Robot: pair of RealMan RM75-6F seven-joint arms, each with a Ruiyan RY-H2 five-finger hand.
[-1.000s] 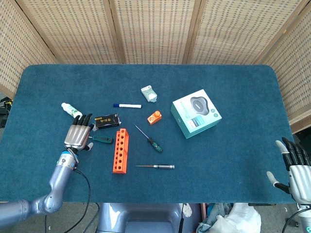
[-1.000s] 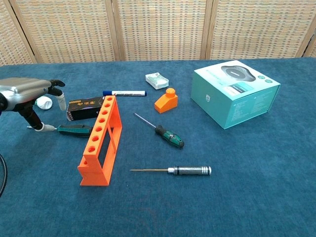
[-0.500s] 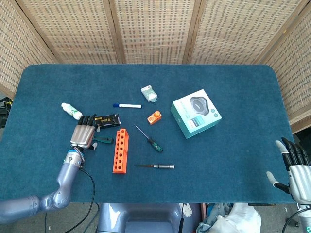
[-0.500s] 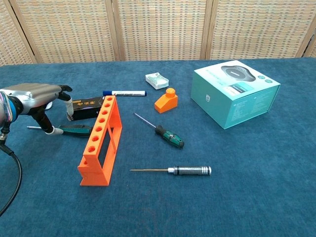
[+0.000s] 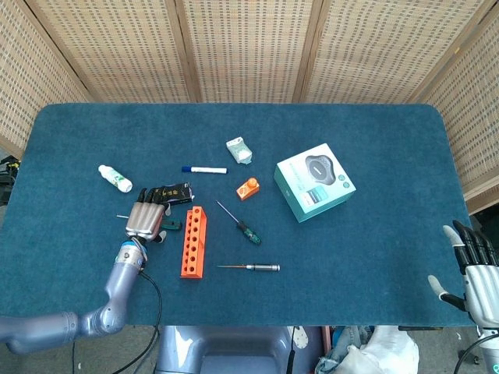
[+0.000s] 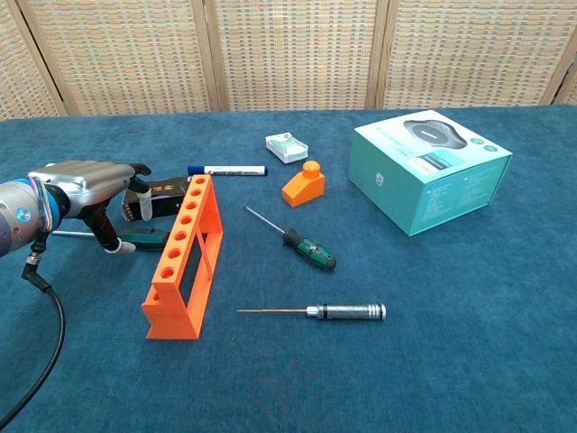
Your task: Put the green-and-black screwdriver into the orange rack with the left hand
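The fingers point(image 6: 124, 173) of the left hand point(image 6: 86, 185) arch forward and down over a green-and-black screwdriver point(image 6: 140, 239) at the left of the chest view. The thumb reaches to the blue worktop point(image 6: 451, 343) just beside the handle, but whether the fingers actually grip the tool cannot be told. That screwdriver lies flat, its handle just beside the far-left end of the orange rack point(image 6: 185, 262) and its thin shaft pointing toward the left edge of the frame. In the head view the same hand point(image 5: 146, 220) sits at lower left, with the handle point(image 5: 171, 225) showing between it and the rack point(image 5: 193, 241).

Behind the hand lies a black box point(image 6: 162, 194) with gold lettering too small to read. Further back rests a marker point(image 6: 225, 170) with a blue cap, and a small white-and-green packet point(image 6: 287, 147) lies toward upper centre. A white bottle point(image 5: 115, 178) lies at the far left in the head view.

Right of the rack lies a second green-and-black screwdriver point(image 6: 297, 241), set on a slant, and below it a silver-handled precision driver point(image 6: 334, 312) lies level. A small orange block point(image 6: 304, 183) with a round knob stands near centre. At the right stands a teal box point(image 6: 431, 176) picturing a dark round device; its print is illegible.

The right hand point(image 5: 472, 265) hangs at the lower right corner of the head view, off the worktop, its fingers point(image 5: 465, 238) straight, apart and holding nothing.
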